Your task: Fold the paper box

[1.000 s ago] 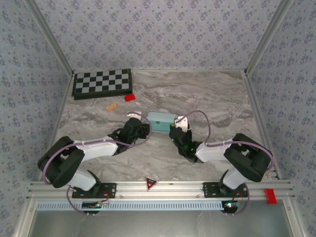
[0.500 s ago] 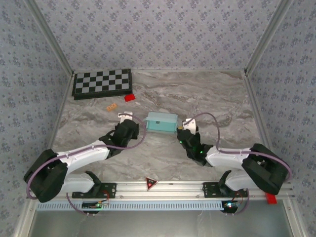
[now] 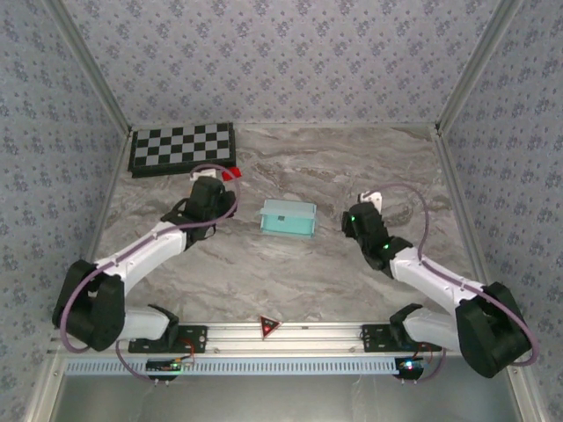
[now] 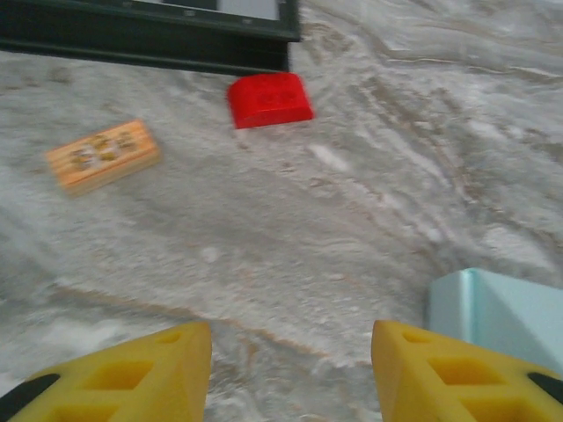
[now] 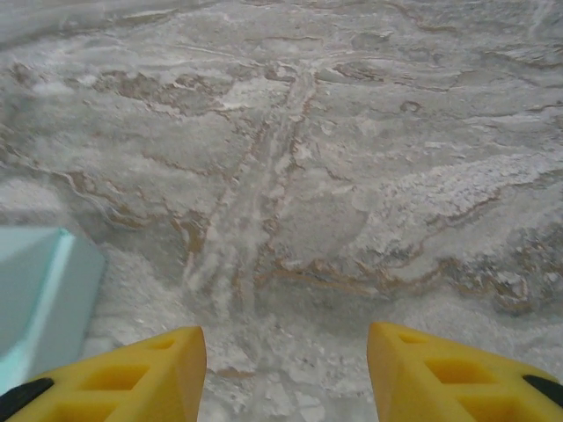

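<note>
1. Box of thin pale cyan card (image 3: pixel 288 218), small, flat and rectangular, is lying on the grey marbled surface (image 3: pixel 352 167) roughly mid-way across, between the two arms. It looks open and nothing is touching it.
2. The left fingers (image 3: pixel 214 183) are off to the box's left, about level with it and clear of the box. From the left wrist camera the two yellow fingers (image 4: pixel 171 365) are spread apart, and between them there's just bare marble.
3. The same wrist view catches a corner of the box (image 4: pixel 501 312) just past the right-hand finger. I honestly can't tell if they touch there, but from above they look apart.
4. Ahead of the left fingers there's a small red plastic block (image 4: pixel 270 99) and a little orange rectangular tile with a printed pattern (image 4: pixel 103 156), both flat on the surface and apart from each other. Right behind them runs the dark edge of the black-and-white checkerboard (image 4: pixel 149 40).
5. From above, the checkerboard (image 3: pixel 182 148) lies in the far left corner, with the red block (image 3: pixel 230 173) just off its near right corner.
6. The right fingers (image 3: pixel 362 214) are on the other side of the box, also not touching it. In the right wrist view the yellow fingers (image 5: pixel 149 374) are spread too, with empty marble between them and the box's edge (image 5: pixel 40 290) off to the left.
</note>
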Motion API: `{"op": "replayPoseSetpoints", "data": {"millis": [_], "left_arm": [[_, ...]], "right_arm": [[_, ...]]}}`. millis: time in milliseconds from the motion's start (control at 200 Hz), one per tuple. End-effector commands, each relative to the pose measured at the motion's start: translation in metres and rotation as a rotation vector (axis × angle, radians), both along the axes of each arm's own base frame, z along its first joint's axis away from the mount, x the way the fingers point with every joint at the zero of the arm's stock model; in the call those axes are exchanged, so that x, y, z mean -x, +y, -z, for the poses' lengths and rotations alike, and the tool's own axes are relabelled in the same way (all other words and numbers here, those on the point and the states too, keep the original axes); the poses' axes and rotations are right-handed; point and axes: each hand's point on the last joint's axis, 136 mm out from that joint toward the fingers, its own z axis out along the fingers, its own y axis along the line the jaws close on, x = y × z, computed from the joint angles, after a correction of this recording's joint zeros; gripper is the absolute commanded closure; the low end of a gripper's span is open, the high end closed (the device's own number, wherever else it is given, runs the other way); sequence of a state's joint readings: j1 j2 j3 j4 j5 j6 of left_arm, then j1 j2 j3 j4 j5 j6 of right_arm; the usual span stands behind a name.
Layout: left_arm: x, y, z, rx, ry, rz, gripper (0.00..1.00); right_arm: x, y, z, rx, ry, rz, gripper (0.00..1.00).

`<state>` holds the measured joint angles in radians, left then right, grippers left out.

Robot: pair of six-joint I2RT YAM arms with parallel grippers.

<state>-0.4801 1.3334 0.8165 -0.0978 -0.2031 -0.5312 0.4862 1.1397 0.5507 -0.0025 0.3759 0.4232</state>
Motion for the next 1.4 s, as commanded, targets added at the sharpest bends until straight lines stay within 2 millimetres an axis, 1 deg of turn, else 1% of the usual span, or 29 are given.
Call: {"op": "replayPoseSetpoints", "data": {"millis": [0,55,140,185,235,320,480,665,750,895,989,1204,1394], "left_arm": [[-0.002,-0.040,-0.013,0.133,0.068,0.189,0.49],[-0.005,-0.050,-0.016,0.159,0.095,0.227,0.49],[-0.007,-0.067,-0.019,0.202,0.143,0.292,0.49],[-0.008,-0.076,-0.019,0.230,0.162,0.322,0.49],[-0.010,-0.081,-0.020,0.251,0.174,0.334,0.50],[-0.013,-0.086,-0.017,0.276,0.192,0.330,0.52],[-0.015,-0.092,-0.006,0.301,0.240,0.332,0.56],[-0.015,-0.101,0.009,0.317,0.293,0.361,0.57],[-0.015,-0.104,0.015,0.320,0.311,0.368,0.57],[-0.016,-0.110,0.025,0.327,0.342,0.384,0.58],[-0.014,-0.110,0.034,0.322,0.364,0.381,0.58],[-0.009,-0.105,0.052,0.295,0.405,0.357,0.58],[-0.002,-0.106,0.066,0.292,0.434,0.358,0.58]], "right_arm": [[0.001,0.022,-0.010,-0.151,0.113,-0.110,0.47],[-0.003,0.031,-0.014,-0.199,0.143,-0.157,0.47],[-0.016,0.044,-0.029,-0.254,0.141,-0.228,0.48],[-0.020,0.053,-0.031,-0.276,0.155,-0.262,0.48],[-0.024,0.062,-0.036,-0.297,0.164,-0.295,0.48],[-0.029,0.076,-0.036,-0.336,0.193,-0.344,0.48],[-0.035,0.094,-0.029,-0.392,0.250,-0.400,0.48],[-0.038,0.101,-0.014,-0.402,0.313,-0.412,0.49],[-0.037,0.108,-0.012,-0.420,0.329,-0.446,0.50],[-0.037,0.115,-0.004,-0.427,0.357,-0.464,0.50],[-0.035,0.118,0.002,-0.423,0.380,-0.472,0.51],[-0.032,0.117,0.022,-0.416,0.427,-0.453,0.51],[-0.029,0.118,0.036,-0.413,0.459,-0.444,0.51]]}}
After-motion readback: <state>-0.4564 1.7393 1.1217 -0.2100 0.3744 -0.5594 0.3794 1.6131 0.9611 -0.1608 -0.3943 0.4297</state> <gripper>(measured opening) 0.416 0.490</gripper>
